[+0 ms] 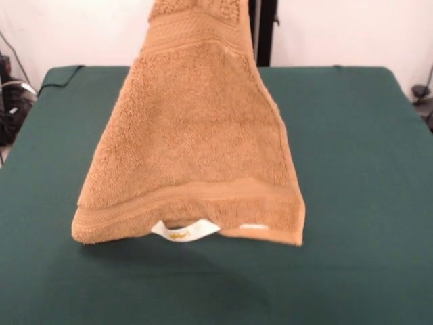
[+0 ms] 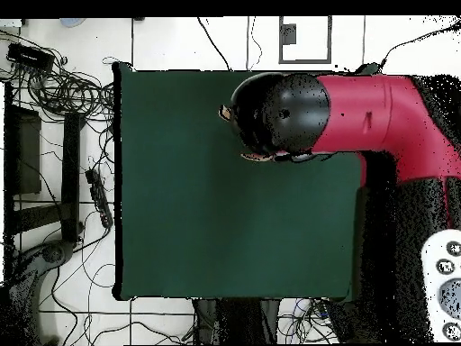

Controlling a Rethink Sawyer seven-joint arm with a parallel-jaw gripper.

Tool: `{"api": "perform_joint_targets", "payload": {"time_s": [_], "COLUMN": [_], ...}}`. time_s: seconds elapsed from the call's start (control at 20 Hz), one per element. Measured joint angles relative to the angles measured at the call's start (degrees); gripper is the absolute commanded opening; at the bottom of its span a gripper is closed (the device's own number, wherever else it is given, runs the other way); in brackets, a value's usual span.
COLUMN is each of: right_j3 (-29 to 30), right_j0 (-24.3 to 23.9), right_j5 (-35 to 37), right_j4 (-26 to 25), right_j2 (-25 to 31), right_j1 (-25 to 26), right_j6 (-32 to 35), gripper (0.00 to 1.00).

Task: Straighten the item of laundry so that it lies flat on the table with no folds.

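The orange-tan towel (image 1: 196, 149) hangs in the air from above the picture's top edge, narrow at the top and spread wide below. Its lower hem, with a woven band (image 1: 203, 196) and a white label (image 1: 184, 232), is close over the green table (image 1: 352, 169); I cannot tell if it touches. The gripper is hidden: in the front view it is above the top edge. In the overhead view the red and black arm (image 2: 360, 113) covers it and nearly all of the towel. Only small orange bits (image 2: 225, 113) show at the arm's black head.
The arm reaches over the table (image 2: 198, 234) from the right side of the overhead view, towards the far edge. Cables and dark equipment (image 2: 54, 135) lie on the floor beside the table. A black post (image 1: 265, 30) stands behind the towel.
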Motion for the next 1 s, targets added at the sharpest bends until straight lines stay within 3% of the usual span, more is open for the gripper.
{"api": "perform_joint_targets", "payload": {"time_s": [0.45,1.0], "right_j3": [6.7,10.4], "right_j0": [5.1,8.5], "right_j5": [-8.7,-11.4], "right_j4": [2.6,5.5], "right_j2": [-6.1,-12.0], "right_j1": [-2.0,-2.2], "right_j6": [7.7,14.3], "gripper": [0.0,0.0]}}
